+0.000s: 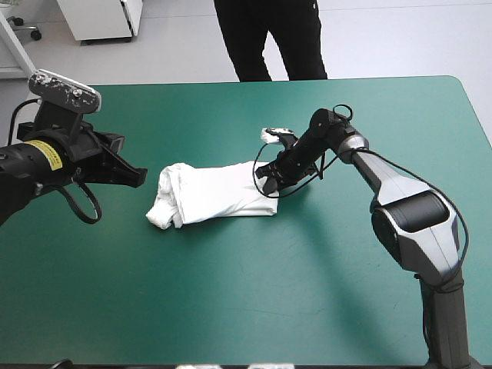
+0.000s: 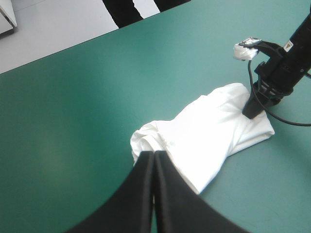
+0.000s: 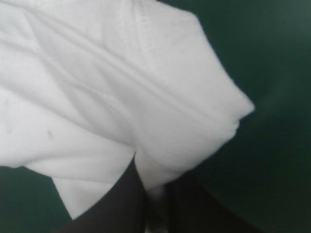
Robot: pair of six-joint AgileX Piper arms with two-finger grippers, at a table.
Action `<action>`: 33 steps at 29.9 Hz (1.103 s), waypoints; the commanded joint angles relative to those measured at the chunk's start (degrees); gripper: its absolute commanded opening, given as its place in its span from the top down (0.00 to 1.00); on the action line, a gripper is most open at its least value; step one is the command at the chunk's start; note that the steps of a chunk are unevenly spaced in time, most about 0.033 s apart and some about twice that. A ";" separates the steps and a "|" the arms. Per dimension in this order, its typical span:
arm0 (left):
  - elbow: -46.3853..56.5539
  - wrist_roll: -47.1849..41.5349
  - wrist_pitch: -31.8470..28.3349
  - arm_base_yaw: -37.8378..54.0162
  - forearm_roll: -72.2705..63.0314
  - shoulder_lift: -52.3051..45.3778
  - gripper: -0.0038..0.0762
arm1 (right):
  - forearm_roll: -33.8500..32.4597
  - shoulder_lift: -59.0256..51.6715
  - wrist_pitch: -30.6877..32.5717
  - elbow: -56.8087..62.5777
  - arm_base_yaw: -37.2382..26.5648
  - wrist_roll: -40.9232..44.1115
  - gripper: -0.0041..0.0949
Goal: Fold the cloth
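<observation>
No lettering can be read in any view.
A yellow label (image 1: 48,154) with dark print sits on the left arm (image 1: 19,173) in the high view, its marks too small to make out. In the left wrist view a small pale sticker (image 2: 288,46) shows on the right arm (image 2: 284,68), also too small to read.

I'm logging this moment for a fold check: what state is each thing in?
T-shirt: folded bundle lying on the table, its left end bunched.
Right gripper: shut on the T-shirt at its right end.
Left gripper: shut, holding nothing, raised high above the table.
</observation>
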 commanded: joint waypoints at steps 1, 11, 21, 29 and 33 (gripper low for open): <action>-1.54 -1.00 2.02 -0.02 0.13 -0.95 0.96 | -11.80 -5.09 3.02 -0.53 -3.29 4.11 0.96; -1.54 -1.06 2.02 -0.02 -2.60 -0.95 0.96 | -25.43 -22.08 -0.93 22.87 -19.44 5.33 0.96; -1.54 -1.06 2.02 -0.02 -2.95 -0.95 0.96 | -28.96 -36.17 -9.62 43.40 -43.02 3.95 0.96; -1.54 -1.06 2.02 -0.02 -2.95 -0.95 0.96 | -31.25 -37.86 -10.87 45.24 -50.07 6.55 0.95; -1.54 -0.94 2.02 -0.02 -2.95 -0.95 0.96 | -33.40 -38.22 -9.74 45.24 -50.19 7.32 0.72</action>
